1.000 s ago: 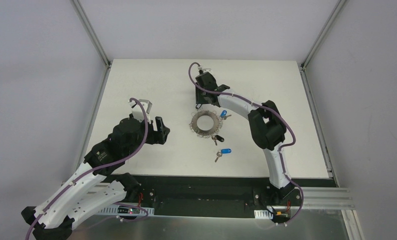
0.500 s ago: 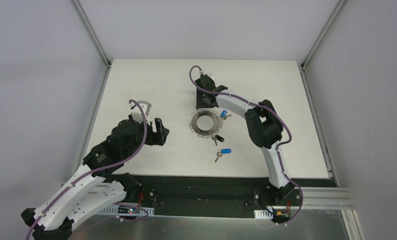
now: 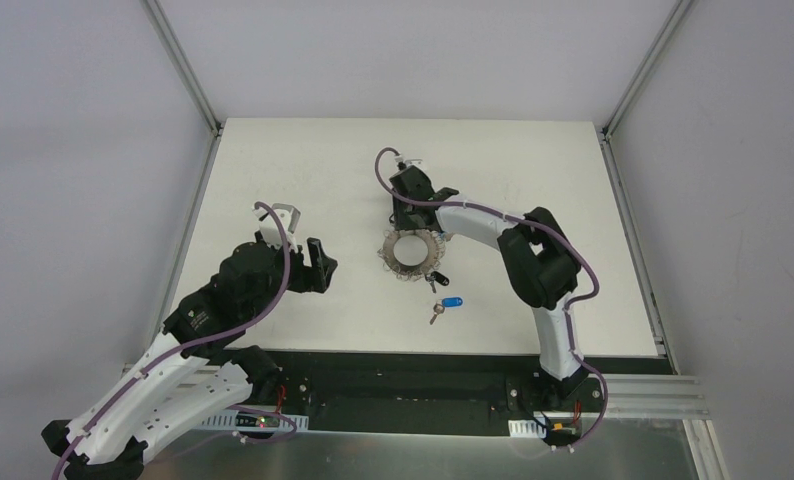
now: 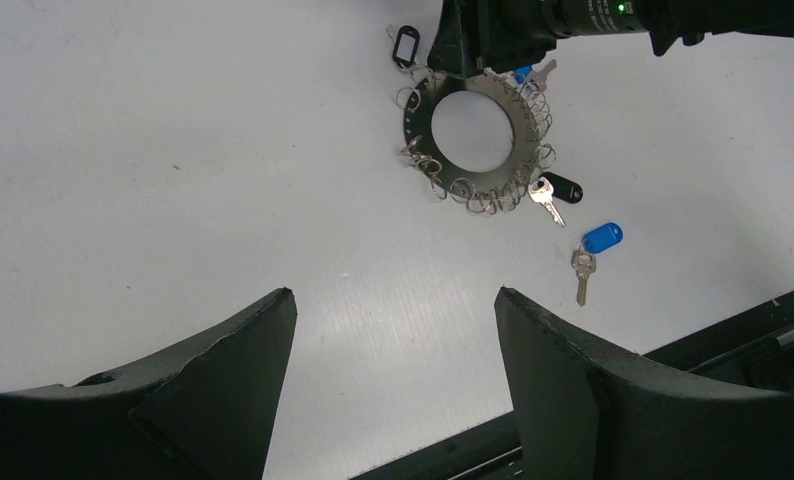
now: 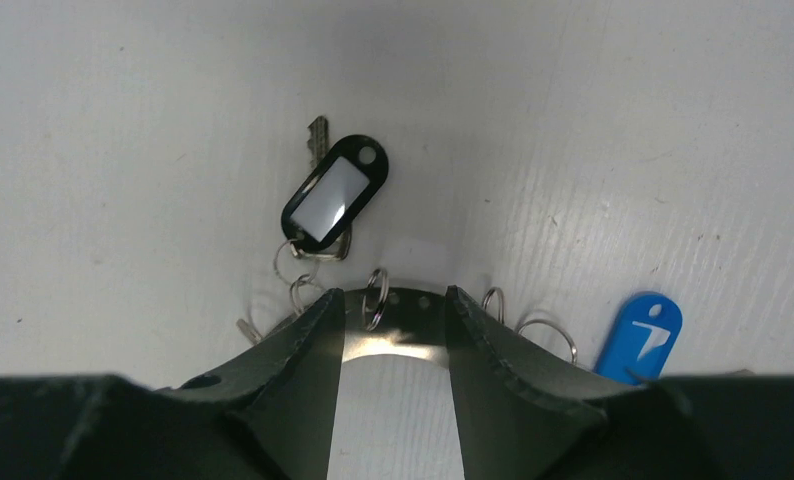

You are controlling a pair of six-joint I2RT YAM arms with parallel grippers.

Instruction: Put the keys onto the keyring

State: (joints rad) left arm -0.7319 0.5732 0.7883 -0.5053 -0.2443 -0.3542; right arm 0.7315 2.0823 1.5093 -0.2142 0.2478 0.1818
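Note:
The keyring point(image 3: 410, 270), a flat silvery ring edged with wire loops, lies mid-table. My right gripper point(image 3: 404, 222) stands open over its far edge. In the right wrist view the fingertips straddle a stretch of the keyring's band point(image 5: 405, 303) with one wire loop between them; contact is unclear. A black-tagged key point(image 5: 333, 197) lies just beyond, and a blue key cap point(image 5: 641, 335) to the right. Another black key point(image 3: 436, 279) and a loose blue key point(image 3: 450, 303) lie nearer. My left gripper point(image 3: 318, 263) hovers open and empty, well to the left of the ring point(image 4: 420, 135).
The table's black front rail point(image 4: 613, 400) runs along the near edge. Metal frame posts point(image 3: 183, 65) stand at the far corners. The right arm point(image 3: 493, 222) stretches across the table on the ring's right side, covering the blue-capped key there in the top view.
My right gripper has come nearer, down onto the ring's far edge, and the ring has slid slightly towards the arms. The left arm has barely moved.

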